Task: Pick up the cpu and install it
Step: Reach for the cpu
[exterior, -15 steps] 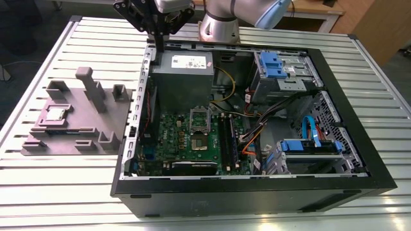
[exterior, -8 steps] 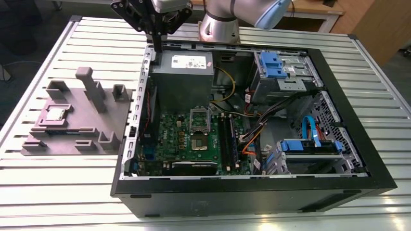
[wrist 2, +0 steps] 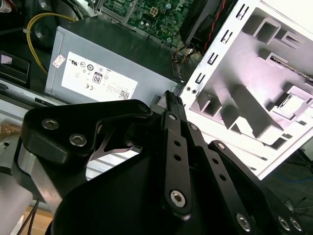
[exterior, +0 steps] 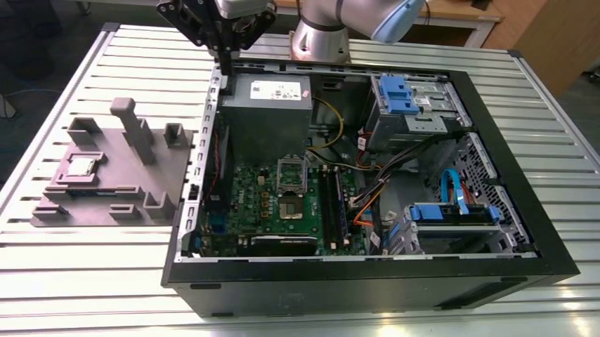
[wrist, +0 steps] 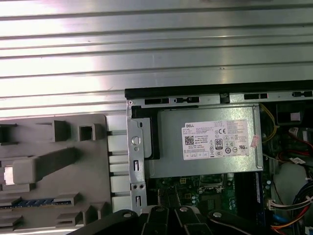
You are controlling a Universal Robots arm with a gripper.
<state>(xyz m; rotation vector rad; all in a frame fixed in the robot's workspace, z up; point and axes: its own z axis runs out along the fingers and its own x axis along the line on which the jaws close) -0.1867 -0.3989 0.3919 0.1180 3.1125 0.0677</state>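
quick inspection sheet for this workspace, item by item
surface: slatted metal table, carrying tray and case
job's things: cpu lies in the grey tray; socket sits on the motherboard inside the open computer case
clutter: nothing seen
grippers: tool shut, holding nothing, above the case's edge by the power supply, apart from the cpu
cables: yellow cable and blue cables inside the case
surroundings: wooden furniture beyond the table
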